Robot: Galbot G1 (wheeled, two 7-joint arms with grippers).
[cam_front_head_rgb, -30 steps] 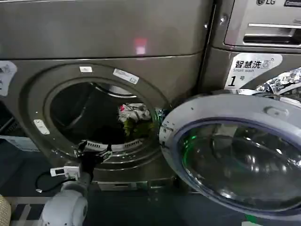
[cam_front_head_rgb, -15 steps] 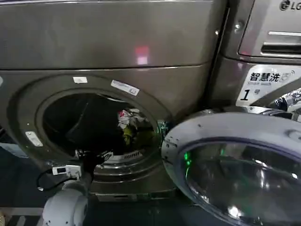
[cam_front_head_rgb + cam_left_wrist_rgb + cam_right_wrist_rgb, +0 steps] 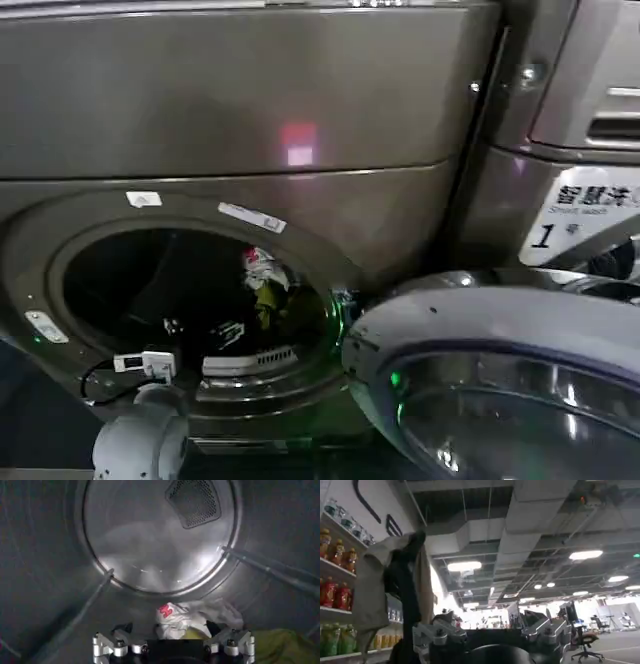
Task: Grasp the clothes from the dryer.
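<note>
Dryer: the bronze-grey dryer (image 3: pixel 300 110) took up most of the head view, its round porthole at about 8 o'clock and the drum dark inside.
Door: the glass door (image 3: pixel 500 390) stood swung open at about 4 o'clock of the porthole.
Sticker: a white "1" sticker (image 3: pixel 585 215) sat on the machine front at 3 o'clock, above the open door.
Clothes: the clothes (image 3: pixel 262 280) lay on the drum floor towards the 3 o'clock side of the opening; in the left wrist view the white cloth with red-pink marks (image 3: pixel 187 620) lay just beyond the fingers, with yellow-green cloth beside it.
Left gripper: the left gripper (image 3: pixel 172 632) was inside the drum, its fingers (image 3: pixel 122 628) spread apart with the white cloth still beyond their tips, not clamped on it; in the head view it (image 3: pixel 200 335) sat at about 6 o'clock of the porthole.
Right gripper: the right gripper (image 3: pixel 490 625) was away from the dryer, pointed up at a ceiling, its fingers apart and holding nothing.
</note>
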